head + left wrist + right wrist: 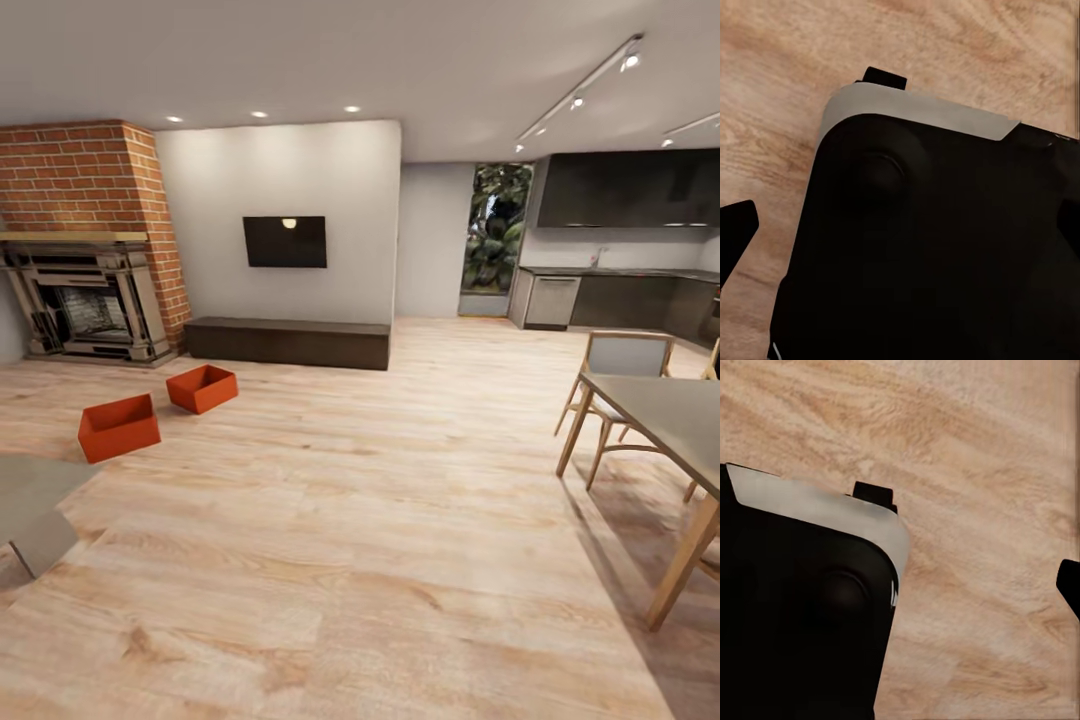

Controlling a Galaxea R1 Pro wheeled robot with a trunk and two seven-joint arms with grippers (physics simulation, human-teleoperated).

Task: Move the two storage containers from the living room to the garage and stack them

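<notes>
At the near left a grey slab (35, 505) is cut by the picture edge, so I cannot say what furniture it is. At the right, the dining table (672, 415) and one chair (625, 362) are also cut off, and the kitchen counter (620, 285) at the far right is dark and hard to read.

In both wrist views a large black body with a pale grey edge (930, 247) (802, 607) covers much of the picture. From the left gripper I see two dark fingertips, one at the left border and one at the right, and from the right gripper just one dark tip (1070, 585). It is not possible to tell if the right claw is open or closed, and nothing is seen inside either claw.

The two storage containers stand on the light wood-plank floor (360, 540) at the left side of the living room, in front of the brick fireplace (90, 245). The nearer container (119, 428) and the farther container (202, 388) are close together but not touching, both upright with open tops. Behind them a low dark bench (288, 342) runs along the white wall, under a black screen (285, 241). Far back, a tall window (495, 235) shows green leaves.
</notes>
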